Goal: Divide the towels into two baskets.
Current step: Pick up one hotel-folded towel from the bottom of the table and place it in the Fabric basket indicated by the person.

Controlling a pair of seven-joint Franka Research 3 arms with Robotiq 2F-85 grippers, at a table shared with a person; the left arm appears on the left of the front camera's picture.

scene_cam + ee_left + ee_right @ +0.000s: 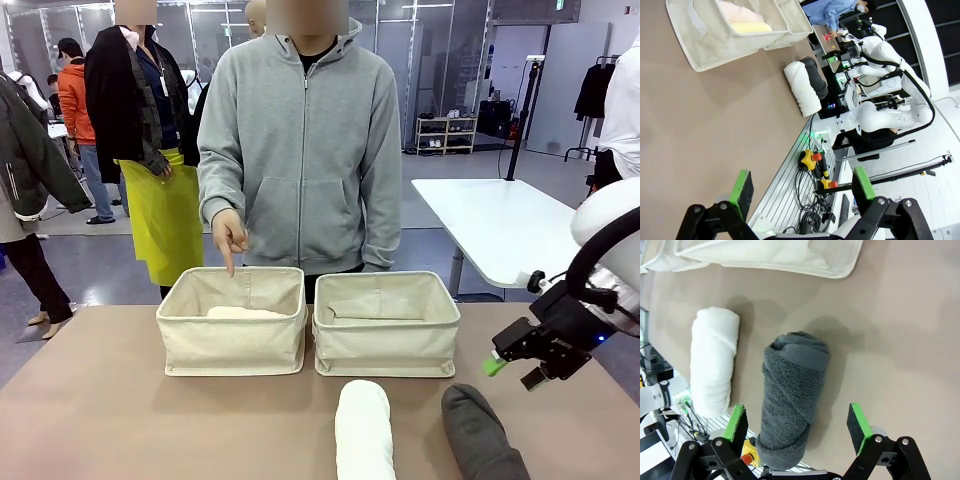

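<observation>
While your right gripper (pixel 797 422) hangs pointing down at the table, its fingers are spread wide and grip nothing. The dark grey towel (pixel 792 395), a tight terry roll, lies lengthwise under the gap between them. The white towel (pixel 712 360) lies parallel, just past one finger. Bare tabletop (pixel 910 340) is free past the other. A beige canvas basket (pixel 790 267) sits ahead of the tips. Left gripper (pixel 802 187): likewise spread, holding nothing, at the table's edge.

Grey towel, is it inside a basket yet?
No, the grey towel lies on the bare table beside the white towel, outside the basket.
</observation>
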